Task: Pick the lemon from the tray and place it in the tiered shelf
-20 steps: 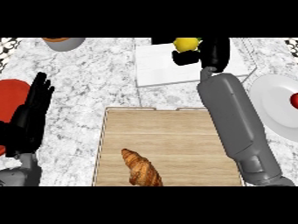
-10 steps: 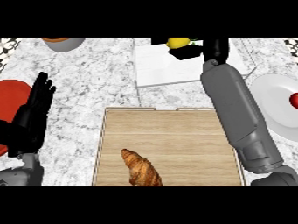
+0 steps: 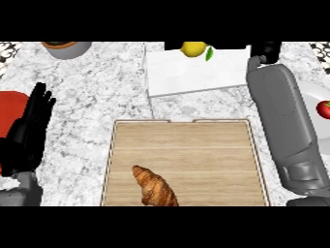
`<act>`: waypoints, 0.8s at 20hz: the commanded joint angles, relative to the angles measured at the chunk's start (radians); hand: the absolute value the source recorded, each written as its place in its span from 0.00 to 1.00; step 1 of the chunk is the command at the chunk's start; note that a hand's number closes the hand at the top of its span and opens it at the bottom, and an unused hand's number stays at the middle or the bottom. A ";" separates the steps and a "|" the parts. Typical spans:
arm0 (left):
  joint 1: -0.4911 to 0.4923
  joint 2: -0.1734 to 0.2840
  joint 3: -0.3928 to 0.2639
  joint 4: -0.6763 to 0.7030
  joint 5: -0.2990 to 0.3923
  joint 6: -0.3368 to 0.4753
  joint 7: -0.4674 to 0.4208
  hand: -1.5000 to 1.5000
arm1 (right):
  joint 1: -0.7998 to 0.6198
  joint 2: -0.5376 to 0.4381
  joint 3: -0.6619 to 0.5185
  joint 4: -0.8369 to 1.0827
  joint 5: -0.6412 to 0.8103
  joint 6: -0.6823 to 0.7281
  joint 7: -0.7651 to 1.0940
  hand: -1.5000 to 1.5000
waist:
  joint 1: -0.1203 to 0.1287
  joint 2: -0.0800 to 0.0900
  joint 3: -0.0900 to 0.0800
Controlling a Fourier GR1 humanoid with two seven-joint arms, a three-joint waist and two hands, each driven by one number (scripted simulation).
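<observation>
- lemon (image 3: 193,49): yellow w/ green leaf
- shelf (image 3: 196,75): white
- tray (image 3: 196,145): light wood grain
- croissant (image 3: 155,186): golden brown
- surface (image 3: 103,92): grey-white marble
- tomato (image 3: 329,109): red, on white plate (image 3: 324,138)
- my left hand (image 3: 26,133): black; forearms grey

The lemon (image 3: 193,49) sits on the white tiered shelf (image 3: 196,75) at the counter's far edge. The right hand (image 3: 266,50) shows just beside it, mostly cut off. A croissant (image 3: 155,186) lies on the wooden tray (image 3: 185,145). The left hand (image 3: 30,127) rests open at left, fingers up.
</observation>
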 commanded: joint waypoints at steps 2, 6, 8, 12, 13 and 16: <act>0.012 -0.011 -0.020 -0.058 -0.019 0.016 0.039 0.50 | 0.084 -0.082 -0.030 -0.183 -0.017 0.024 0.117 0.00 | -0.011 -0.005 0.000; 0.035 0.001 0.011 -0.045 0.002 0.003 0.028 0.50 | 0.242 -0.148 -0.077 -0.333 -0.084 0.120 0.188 0.00 | -0.022 -0.007 0.001; 0.012 -0.026 -0.026 -0.025 -0.044 0.033 0.017 0.50 | 0.305 -0.170 -0.074 -0.466 -0.112 0.173 0.229 0.00 | -0.026 -0.006 0.000; 0.086 0.004 0.010 -0.082 0.010 -0.021 0.010 0.50 | 0.441 -0.252 -0.129 -0.659 -0.215 0.308 0.286 0.00 | -0.018 -0.007 0.000; 0.031 0.000 0.027 -0.009 0.035 -0.035 -0.026 0.50 | 0.447 -0.281 -0.161 -0.652 -0.266 0.345 0.262 0.00 | -0.016 -0.002 0.000; -0.009 0.018 0.039 -0.030 0.025 -0.023 0.048 0.50 | 0.508 -0.313 -0.209 -0.701 -0.341 0.389 0.259 0.00 | -0.008 0.000 0.000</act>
